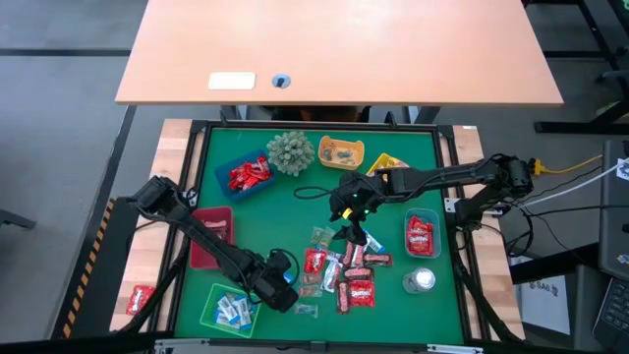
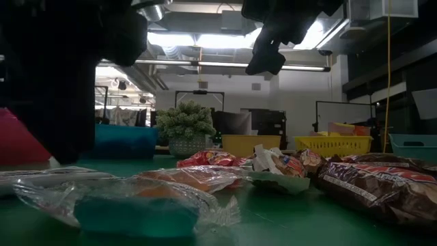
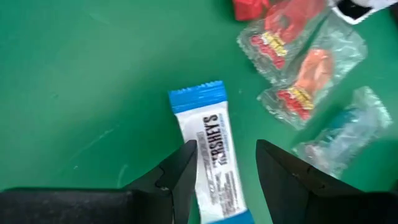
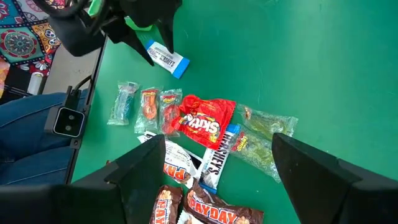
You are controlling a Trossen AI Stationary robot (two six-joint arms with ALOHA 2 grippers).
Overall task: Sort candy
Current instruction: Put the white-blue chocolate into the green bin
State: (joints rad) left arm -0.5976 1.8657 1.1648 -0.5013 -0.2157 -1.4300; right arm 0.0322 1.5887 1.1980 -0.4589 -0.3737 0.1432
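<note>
Candy (image 4: 205, 124) is being kept in a loose heap on the green mat (image 1: 393, 187), between the trays. One blue-white Hershey's bar (image 3: 211, 155) is lying apart from the heap, and the left gripper (image 3: 227, 174) is being held over it with fingers parted and straddling it, nothing clamped yet, probably for a pick toward the green tray (image 1: 211, 307). The right gripper (image 4: 217, 168) is being held wide and empty above the heap.
</note>
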